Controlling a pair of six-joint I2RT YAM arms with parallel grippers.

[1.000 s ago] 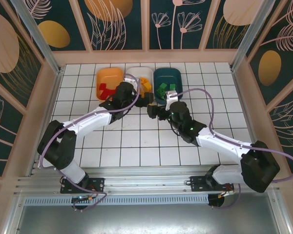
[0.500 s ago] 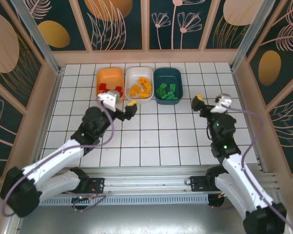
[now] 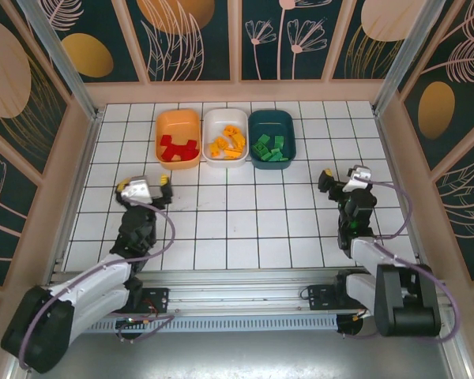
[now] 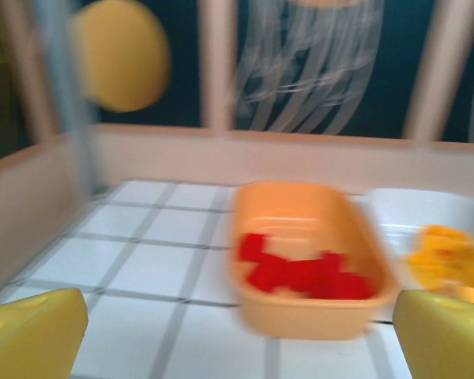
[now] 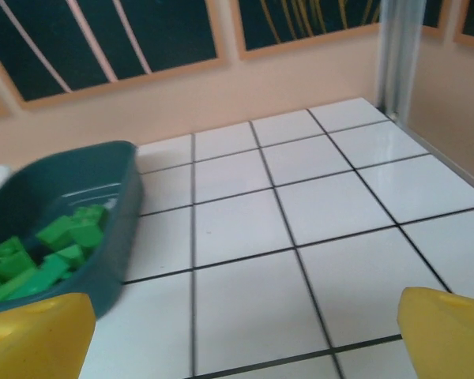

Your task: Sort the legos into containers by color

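Red legos in the orange tray, yellow-orange legos in the white tray and green legos in the dark teal tray suggest sorting is done, with the left gripper and right gripper both wide open, empty and well apart from them, seemingly needing only to park.

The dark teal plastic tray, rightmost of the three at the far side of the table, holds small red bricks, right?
Not quite. The dark teal plastic tray is the rightmost of the three, but the small plastic bricks in it are green, not red; the top external view shows it.
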